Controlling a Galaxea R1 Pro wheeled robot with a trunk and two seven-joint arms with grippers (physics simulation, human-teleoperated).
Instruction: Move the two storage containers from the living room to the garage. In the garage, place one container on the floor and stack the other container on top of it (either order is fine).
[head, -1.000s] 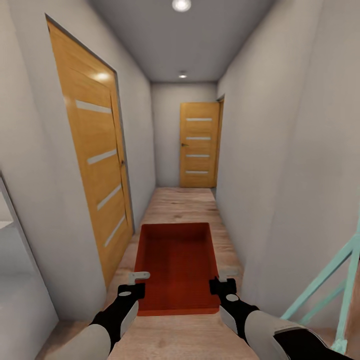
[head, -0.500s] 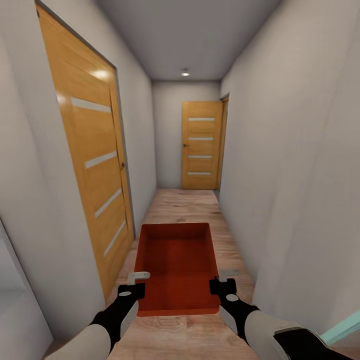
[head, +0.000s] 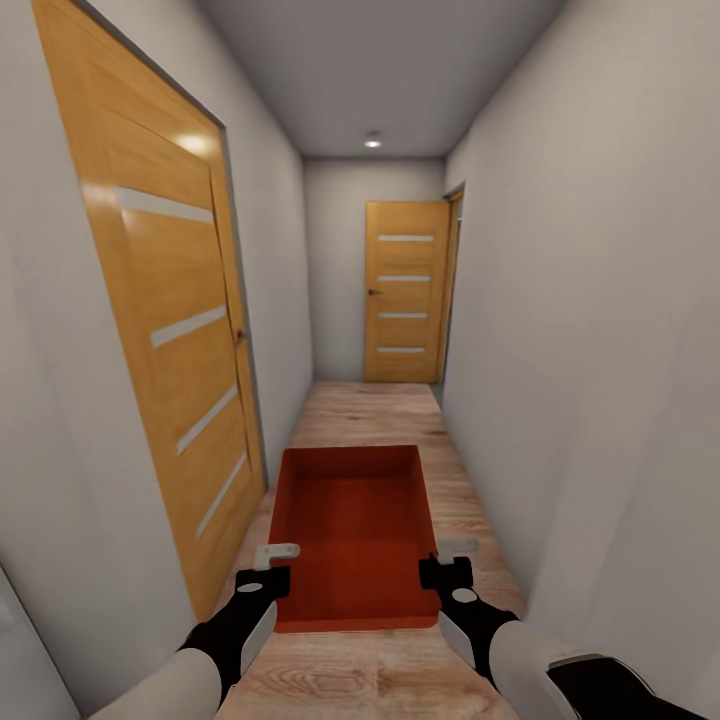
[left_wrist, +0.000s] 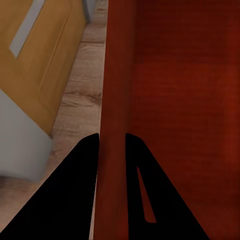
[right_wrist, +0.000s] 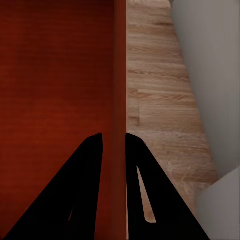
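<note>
One red-orange storage container hangs level in front of me above the wood plank floor of a narrow hallway. My left gripper is shut on its left wall, and the left wrist view shows that wall pinched between the two black fingers. At the other side my right gripper is shut on the right wall, which runs up between its fingers. The container is empty inside.
An orange door with pale stripes stands close on the left. A second, similar door closes the far end of the corridor. Grey walls hem in both sides; the wooden floor runs straight ahead.
The whole view has advanced down the hallway: the left door is nearer and larger, and the teal frame at lower right has dropped out of sight. Both grippers keep their hold on the container.
</note>
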